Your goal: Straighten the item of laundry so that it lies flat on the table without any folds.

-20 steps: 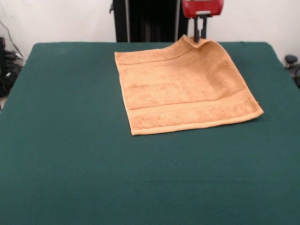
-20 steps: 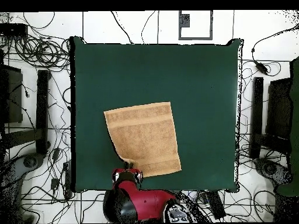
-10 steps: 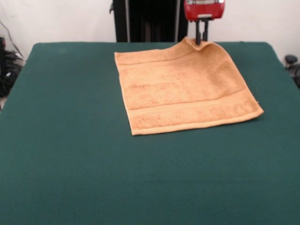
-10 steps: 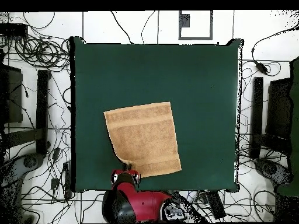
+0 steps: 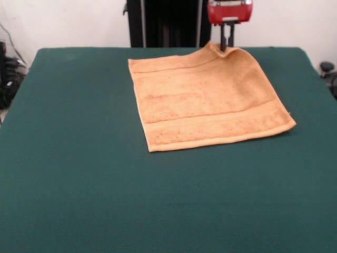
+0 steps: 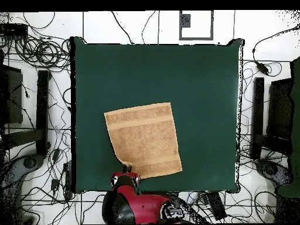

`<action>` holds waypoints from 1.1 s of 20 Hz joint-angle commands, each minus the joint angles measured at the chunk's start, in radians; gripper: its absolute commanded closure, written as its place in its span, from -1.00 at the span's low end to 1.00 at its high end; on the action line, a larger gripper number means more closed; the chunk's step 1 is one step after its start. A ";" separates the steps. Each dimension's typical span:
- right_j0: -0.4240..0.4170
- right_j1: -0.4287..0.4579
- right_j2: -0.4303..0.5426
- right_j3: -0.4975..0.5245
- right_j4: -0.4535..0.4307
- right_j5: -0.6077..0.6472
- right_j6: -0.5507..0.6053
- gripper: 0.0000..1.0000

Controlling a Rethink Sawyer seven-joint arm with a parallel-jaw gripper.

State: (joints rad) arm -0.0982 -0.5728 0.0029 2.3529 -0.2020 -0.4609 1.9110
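Though corner-lifted, 1 towel [image 5: 205, 100], 1 table [image 5: 79, 184]

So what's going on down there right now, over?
Hand at the towel's far corner, corner lifted off the table; grip state unclear. Rest of towel lies flat. Nothing in the way.
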 commanded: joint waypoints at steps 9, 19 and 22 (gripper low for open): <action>0.030 0.022 0.040 0.017 0.093 -0.039 0.267 1.00; 0.038 0.026 0.036 0.014 0.094 -0.083 0.270 -1.00; 0.036 0.023 0.038 0.016 0.092 -0.081 0.267 -1.00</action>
State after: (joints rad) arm -0.0973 -0.5700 0.0029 2.3799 -0.1844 -0.4675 1.9110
